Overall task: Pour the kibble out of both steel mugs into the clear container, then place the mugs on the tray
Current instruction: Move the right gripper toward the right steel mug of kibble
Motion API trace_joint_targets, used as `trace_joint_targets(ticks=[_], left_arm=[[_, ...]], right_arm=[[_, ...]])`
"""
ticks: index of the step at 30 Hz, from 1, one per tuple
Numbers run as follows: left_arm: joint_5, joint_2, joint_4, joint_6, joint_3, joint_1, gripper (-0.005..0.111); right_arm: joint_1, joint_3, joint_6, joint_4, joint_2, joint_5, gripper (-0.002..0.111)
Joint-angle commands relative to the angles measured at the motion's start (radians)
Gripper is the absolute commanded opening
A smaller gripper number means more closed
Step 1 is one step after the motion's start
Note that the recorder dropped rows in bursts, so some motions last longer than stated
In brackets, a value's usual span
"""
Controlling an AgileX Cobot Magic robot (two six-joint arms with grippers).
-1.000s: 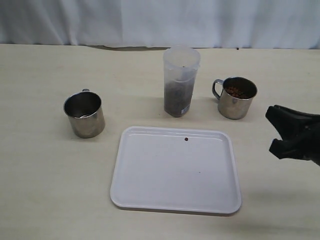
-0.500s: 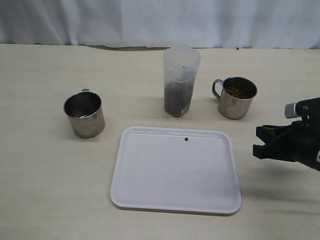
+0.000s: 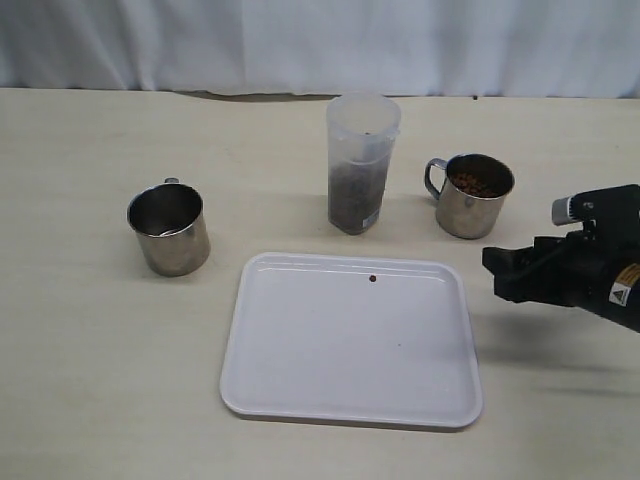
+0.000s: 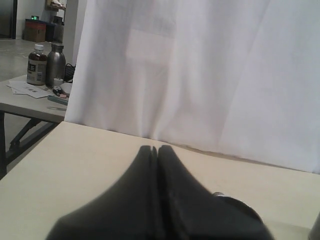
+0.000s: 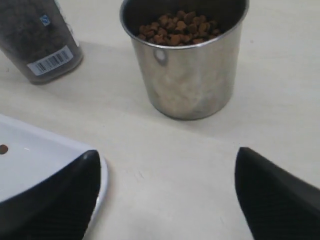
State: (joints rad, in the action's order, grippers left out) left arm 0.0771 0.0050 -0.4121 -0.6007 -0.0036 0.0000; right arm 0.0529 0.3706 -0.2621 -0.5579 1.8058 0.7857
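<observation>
Now the right end effector (image 3: 498, 274) hangs spread wide, just short of the full steel mug (image 3: 474, 200) on the counter (image 3: 100, 350), beside the clear container (image 3: 361, 165). Best straddle its wall squarely and lift level, so no kibble (image 5: 175, 27) spills. Left end effector (image 4: 156, 148): pinched closed.

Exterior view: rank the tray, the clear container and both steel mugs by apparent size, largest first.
1. tray
2. clear container
3. kibble-filled steel mug and other steel mug: alike, so unranked.
</observation>
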Motion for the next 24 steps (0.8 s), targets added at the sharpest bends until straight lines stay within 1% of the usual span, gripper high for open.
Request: trace_joint_targets(ticks=[1,5,9,12,19,24], left_arm=[[-0.003,-0.005,0.001,-0.002,0.004,-0.003,0.0],[-0.003,-0.005,0.001,-0.002,0.004,-0.003,0.0],[-0.003,-0.005,0.001,-0.002,0.004,-0.003,0.0],[-0.015,-0.005,0.003,-0.002,0.004,-0.003,0.0],[-0.015,-0.005,0.003,-0.002,0.004,-0.003,0.0],[-0.015,-0.005,0.003,-0.002,0.004,-0.003,0.0]], right_arm=[[-0.003,0.018,0.055,0.0,0.076,0.143,0.063],[-0.003,0.051,0.129,0.0,0.165,0.21,0.074],[-0.003,0.095,0.169,0.005,0.244,0.272,0.078],[-0.003,0.125,0.171,0.007,0.293,0.313,0.078],[-0.003,0.197,0.173,0.001,0.344,0.316,0.078],[-0.003,0.201,0.173,0.001,0.344,0.361,0.078]])
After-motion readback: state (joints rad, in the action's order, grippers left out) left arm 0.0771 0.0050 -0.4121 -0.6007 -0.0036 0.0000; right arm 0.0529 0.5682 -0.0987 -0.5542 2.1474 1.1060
